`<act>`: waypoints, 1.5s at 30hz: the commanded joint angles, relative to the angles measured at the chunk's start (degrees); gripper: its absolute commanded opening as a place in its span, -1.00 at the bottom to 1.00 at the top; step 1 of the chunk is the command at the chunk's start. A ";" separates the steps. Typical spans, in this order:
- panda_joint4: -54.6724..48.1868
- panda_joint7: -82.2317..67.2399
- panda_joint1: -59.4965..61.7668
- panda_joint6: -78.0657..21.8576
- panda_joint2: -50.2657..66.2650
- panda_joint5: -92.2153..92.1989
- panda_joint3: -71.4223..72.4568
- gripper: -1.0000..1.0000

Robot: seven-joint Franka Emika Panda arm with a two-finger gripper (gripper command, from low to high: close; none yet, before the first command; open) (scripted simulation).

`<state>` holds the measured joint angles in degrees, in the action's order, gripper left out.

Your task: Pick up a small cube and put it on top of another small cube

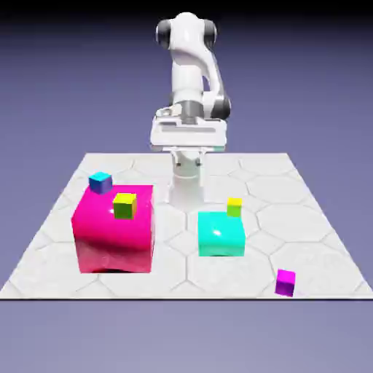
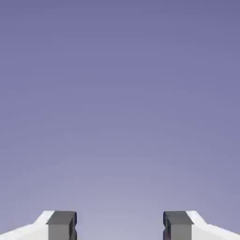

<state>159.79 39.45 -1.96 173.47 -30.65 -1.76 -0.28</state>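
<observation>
Purple cube [image 1: 285, 282] sits alone, lower right of the exterior view, on the tabletop [image 1: 313, 218]. Lemon-yellow cube [image 1: 234, 207] at centre right, on top of the cyan block [image 1: 221, 234]. Tool [image 1: 186, 151] high near top centre, well apart from both.

Hand view: only backdrop; tool [image 2: 120, 227] parted wide, holding nothing.

Risk: olive-yellow cube [image 1: 124, 205] on the pink block [image 1: 114, 229] mistaken for target.
</observation>
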 commanded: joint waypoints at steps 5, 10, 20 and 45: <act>-5.01 -12.46 -5.28 -2.23 8.33 -7.32 -1.14 0.00; -10.03 -24.92 -10.57 -4.46 16.65 -14.64 -2.29 0.00; -20.05 -49.84 -21.13 -8.92 33.30 -29.27 -4.57 0.00; -37.51 -87.40 -33.39 -11.98 62.41 -53.30 -4.20 -1.00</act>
<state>122.28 -47.95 -35.35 161.45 31.76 -55.07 -4.47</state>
